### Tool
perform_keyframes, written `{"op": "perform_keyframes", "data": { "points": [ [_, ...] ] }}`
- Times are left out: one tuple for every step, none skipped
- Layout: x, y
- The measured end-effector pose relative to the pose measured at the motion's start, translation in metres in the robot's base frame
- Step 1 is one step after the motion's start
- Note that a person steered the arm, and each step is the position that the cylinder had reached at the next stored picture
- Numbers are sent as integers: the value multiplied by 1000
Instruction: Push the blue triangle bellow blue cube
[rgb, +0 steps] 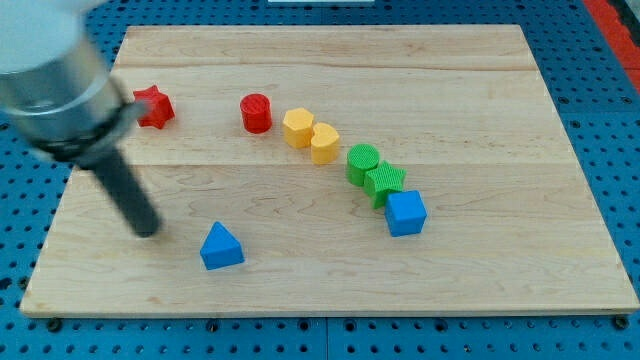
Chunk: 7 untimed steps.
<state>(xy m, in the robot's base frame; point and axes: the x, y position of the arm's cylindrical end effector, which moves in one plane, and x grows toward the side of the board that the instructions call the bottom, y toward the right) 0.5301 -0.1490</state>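
Blue triangle (221, 247) sits nearest the view's bottom on the wooden counter (480, 290), left of centre; my tip (147, 229) is just beside it on the view's left, not touching; no hand on this rod, so nothing is held. Blue cube (406, 213) is well apart to the view's right, touching the green star (384, 182); further up-left run a green cylinder (362, 161), yellow heart (324, 142), yellow hexagon (298, 127), red cylinder (256, 113), red star (152, 106).

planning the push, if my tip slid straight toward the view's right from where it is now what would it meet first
Probably the blue triangle, just right of and slightly below my tip; it may only clip its upper edge. Beyond lies the blue cube.
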Motion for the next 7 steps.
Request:
{"op": "perform_keyframes", "data": {
  "points": [
    [23, 50],
    [25, 39],
    [39, 5],
    [46, 78],
    [44, 153],
    [53, 208],
    [66, 209]
  ]
}}
